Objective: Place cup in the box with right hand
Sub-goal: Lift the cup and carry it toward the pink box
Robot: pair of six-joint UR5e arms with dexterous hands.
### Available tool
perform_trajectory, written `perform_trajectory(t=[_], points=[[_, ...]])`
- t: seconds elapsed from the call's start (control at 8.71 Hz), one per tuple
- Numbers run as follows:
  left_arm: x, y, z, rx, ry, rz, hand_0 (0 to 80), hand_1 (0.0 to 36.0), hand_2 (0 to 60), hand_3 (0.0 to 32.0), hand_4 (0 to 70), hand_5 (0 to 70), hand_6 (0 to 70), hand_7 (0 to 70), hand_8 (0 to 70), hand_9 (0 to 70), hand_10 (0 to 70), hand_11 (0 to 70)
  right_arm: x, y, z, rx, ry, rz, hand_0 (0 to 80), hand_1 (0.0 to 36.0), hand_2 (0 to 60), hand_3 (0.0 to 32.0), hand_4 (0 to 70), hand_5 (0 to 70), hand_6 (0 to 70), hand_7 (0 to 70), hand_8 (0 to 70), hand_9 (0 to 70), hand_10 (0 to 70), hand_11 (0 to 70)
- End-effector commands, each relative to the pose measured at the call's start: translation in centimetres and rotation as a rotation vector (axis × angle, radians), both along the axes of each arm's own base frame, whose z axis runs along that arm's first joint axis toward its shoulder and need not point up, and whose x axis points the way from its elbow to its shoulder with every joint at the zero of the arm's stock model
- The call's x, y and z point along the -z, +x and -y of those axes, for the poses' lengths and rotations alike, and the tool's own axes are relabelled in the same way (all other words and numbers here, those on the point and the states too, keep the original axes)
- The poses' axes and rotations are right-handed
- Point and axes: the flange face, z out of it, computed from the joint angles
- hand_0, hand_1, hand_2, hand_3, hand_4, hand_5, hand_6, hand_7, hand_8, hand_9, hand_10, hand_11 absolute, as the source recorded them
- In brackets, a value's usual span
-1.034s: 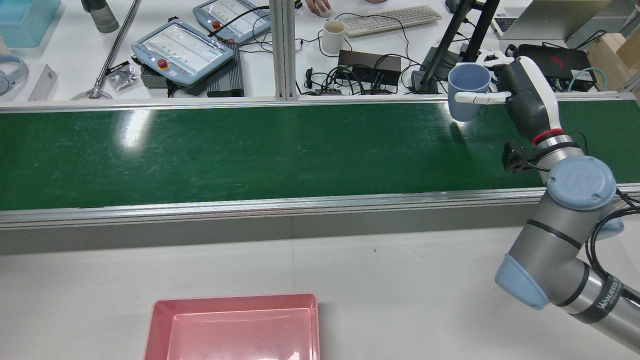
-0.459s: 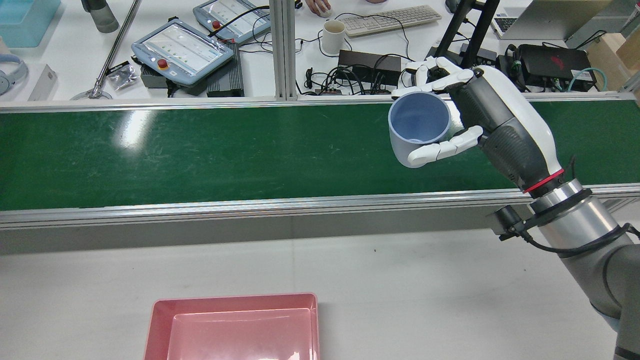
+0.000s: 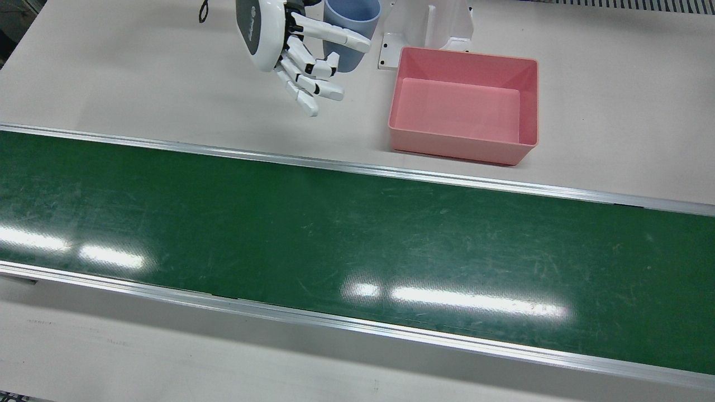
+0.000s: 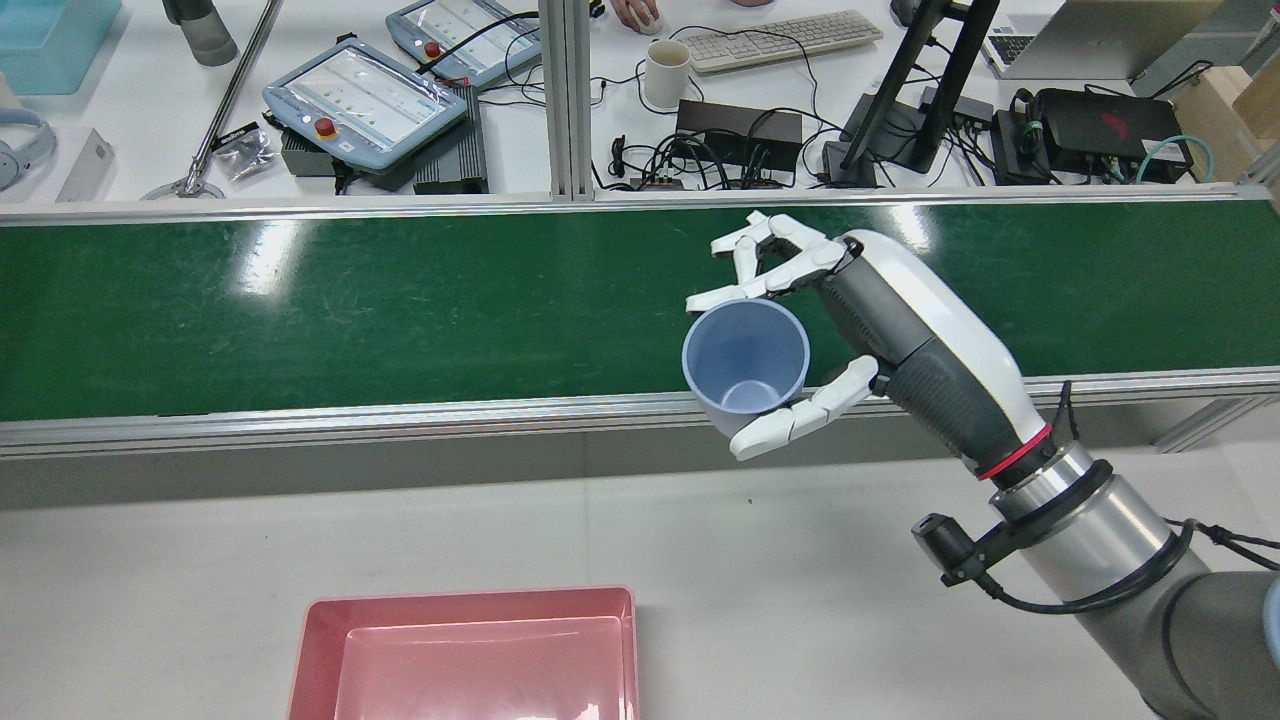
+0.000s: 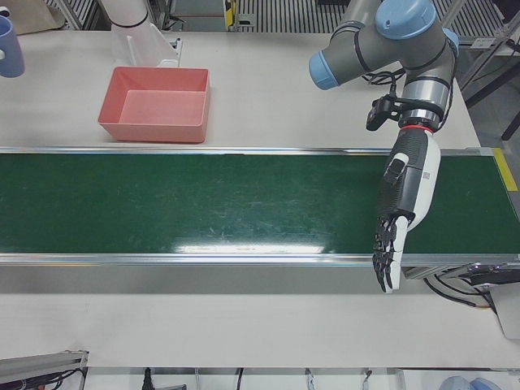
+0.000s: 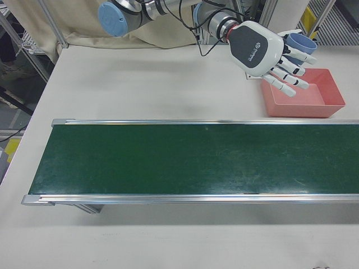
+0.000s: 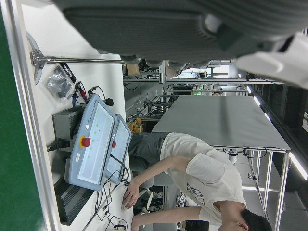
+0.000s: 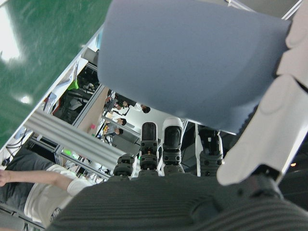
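Observation:
My right hand (image 4: 900, 340) is shut on a pale blue cup (image 4: 745, 365) and holds it in the air above the white table, with the cup's mouth turned toward the rear camera. In the front view the cup (image 3: 352, 22) and hand (image 3: 279, 39) are left of the pink box (image 3: 463, 139). The box (image 4: 470, 600) is open-topped and empty on the white table. The cup also shows in the right-front view (image 6: 300, 42) and fills the right hand view (image 8: 192, 57). My left hand (image 5: 394, 219) hangs open and empty over the belt's end.
The green conveyor belt (image 4: 400, 300) runs across the station between aluminium rails. A white arm pedestal (image 3: 430, 22) stands just behind the box. Beyond the belt a desk holds teach pendants (image 4: 360, 100), a mug (image 4: 665, 72) and cables.
My right hand has carried the cup from above the belt's far edge back across the belt and to the left, toward the box side. The cup has tipped its mouth toward the rear camera.

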Motion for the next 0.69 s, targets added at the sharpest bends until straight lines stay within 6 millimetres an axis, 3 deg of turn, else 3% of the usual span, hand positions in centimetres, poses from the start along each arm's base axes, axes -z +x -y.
perform_trajectory(t=[0.0,0.11,0.34,0.46,0.57], points=[[0.0,0.0,0.0,0.000,0.000,0.000,0.0,0.0,0.0,0.0,0.0,0.0,0.0,0.0,0.0,0.0,0.0,0.0,1.6,-6.3,-5.1,0.076,0.035,-0.067,46.6,13.6,39.5,0.0,70.0,0.0,19.6,70.0,14.4,35.7,8.7,11.5],[0.0,0.0,0.0,0.000,0.000,0.000,0.0,0.0,0.0,0.0,0.0,0.0,0.0,0.0,0.0,0.0,0.0,0.0,1.1,-8.8,-6.0,0.109,0.033,-0.087,46.3,13.4,39.6,0.0,70.0,0.0,19.8,70.0,14.9,36.4,9.2,12.1],[0.0,0.0,0.0,0.000,0.000,0.000,0.0,0.0,0.0,0.0,0.0,0.0,0.0,0.0,0.0,0.0,0.0,0.0,0.0,-9.3,-6.3,0.121,0.019,-0.102,46.4,13.0,38.9,0.0,70.0,0.0,19.7,70.0,14.5,35.7,9.8,13.0],[0.0,0.0,0.0,0.000,0.000,0.000,0.0,0.0,0.0,0.0,0.0,0.0,0.0,0.0,0.0,0.0,0.0,0.0,0.1,-9.4,-6.1,0.117,0.018,-0.101,45.6,10.7,33.8,0.0,70.0,0.0,19.5,70.0,13.1,34.0,9.2,12.1],[0.0,0.0,0.0,0.000,0.000,0.000,0.0,0.0,0.0,0.0,0.0,0.0,0.0,0.0,0.0,0.0,0.0,0.0,-0.3,-10.2,-6.0,0.109,0.008,-0.114,45.6,3.7,11.3,0.0,70.0,0.0,17.6,70.0,10.0,28.8,7.3,9.3]])
